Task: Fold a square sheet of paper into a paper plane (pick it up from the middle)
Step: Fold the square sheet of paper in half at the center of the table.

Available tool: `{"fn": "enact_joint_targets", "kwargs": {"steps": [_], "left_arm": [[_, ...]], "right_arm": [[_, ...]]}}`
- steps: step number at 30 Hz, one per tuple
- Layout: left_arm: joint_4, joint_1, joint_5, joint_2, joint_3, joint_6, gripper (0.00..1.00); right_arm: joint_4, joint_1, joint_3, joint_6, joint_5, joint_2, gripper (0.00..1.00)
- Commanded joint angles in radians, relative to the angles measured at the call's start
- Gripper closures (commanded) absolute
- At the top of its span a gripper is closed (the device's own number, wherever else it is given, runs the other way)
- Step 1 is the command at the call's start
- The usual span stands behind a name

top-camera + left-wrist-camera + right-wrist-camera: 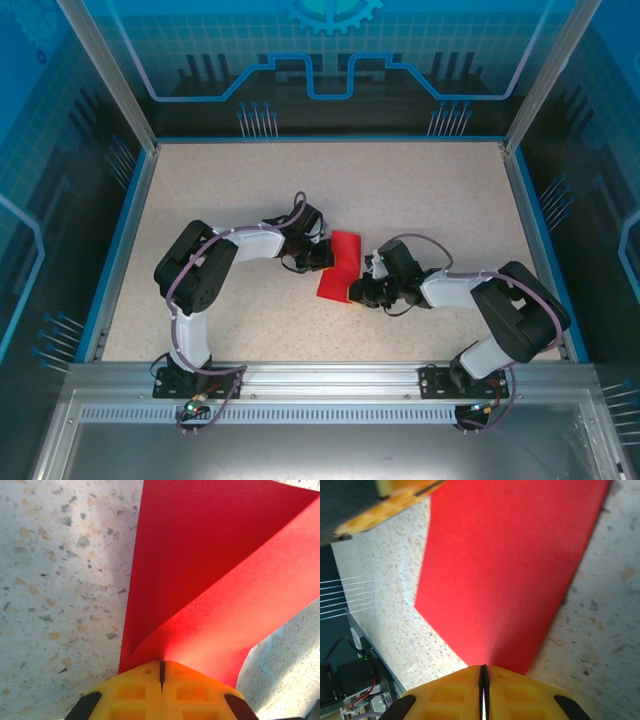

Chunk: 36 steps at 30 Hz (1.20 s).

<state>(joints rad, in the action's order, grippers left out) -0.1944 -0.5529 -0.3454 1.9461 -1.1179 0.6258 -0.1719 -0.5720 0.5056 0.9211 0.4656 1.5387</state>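
The square sheet of paper (340,264) is bright red and lies mid-table between my two grippers. My left gripper (324,257) is at its left edge. In the left wrist view one layer of the sheet (200,555) lies flat while a flap curls up off it into my left gripper (161,667), which is shut on it. My right gripper (359,292) is at the sheet's near right corner. In the right wrist view the sheet (505,570) narrows to a corner that ends in my right gripper (483,669), whose jaws are slightly open at that corner.
The speckled beige table (420,190) has a blue rim (118,240) on its sides, with transparent walls beyond. An aluminium rail (330,375) carrying both arm bases runs along the near edge. In the right wrist view one yellow finger of the left gripper (385,502) shows at top left.
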Motion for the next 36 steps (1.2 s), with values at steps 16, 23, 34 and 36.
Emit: {"fn": "enact_joint_targets", "kwargs": {"steps": [16,23,34,36], "left_arm": [[-0.105,-0.006,0.056,0.04,0.017,-0.023,1.0],[-0.104,-0.007,0.052,0.046,0.014,-0.023,1.0],[-0.112,-0.007,0.056,0.043,0.019,-0.03,1.0],[-0.113,-0.007,0.057,0.043,0.02,-0.03,1.0]], "right_arm": [[0.122,0.098,0.108,-0.069,0.012,-0.068,0.91],[0.054,0.178,0.169,-0.095,0.076,0.024,0.92],[0.037,0.181,0.192,-0.112,0.041,0.186,0.93],[0.047,0.179,0.189,-0.112,0.031,0.216,0.93]]}}
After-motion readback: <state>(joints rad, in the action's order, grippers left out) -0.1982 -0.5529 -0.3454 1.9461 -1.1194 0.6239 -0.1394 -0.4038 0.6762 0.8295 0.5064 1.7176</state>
